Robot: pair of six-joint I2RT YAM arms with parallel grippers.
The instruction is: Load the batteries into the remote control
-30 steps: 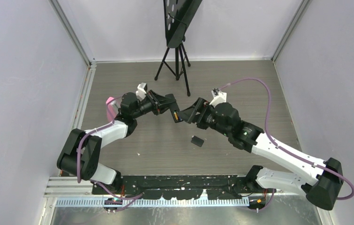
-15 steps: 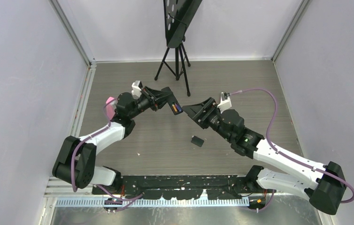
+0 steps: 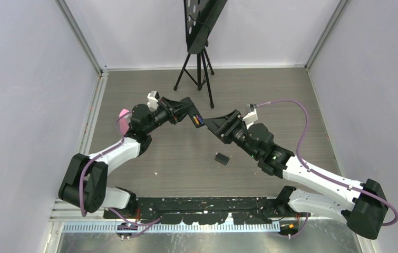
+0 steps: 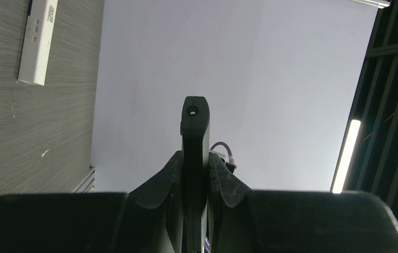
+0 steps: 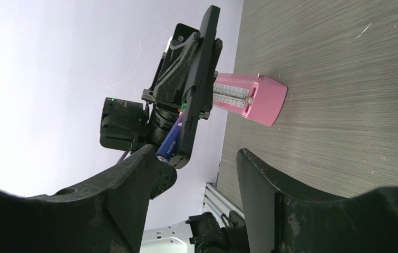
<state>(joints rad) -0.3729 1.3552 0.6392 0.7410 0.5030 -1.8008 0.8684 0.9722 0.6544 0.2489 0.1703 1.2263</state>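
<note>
Batteries like the slim purple cylinder [image 5: 168,144], seated in the open back of the flat black plastic remote control [image 4: 195,126], should be light, rigid and slick, so I'd pinch one across its middle. My left gripper [image 4: 195,174] clamps the remote by its flat faces, raised off the grey wood-grain table [image 3: 270,95]. My right gripper [image 5: 193,158] stands spread and empty just beside the remote. Below the remote lies a small black rectangular piece [image 3: 221,158]. A pink wedge-shaped box [image 5: 249,97] sits behind it, and nothing blocks me.
</note>
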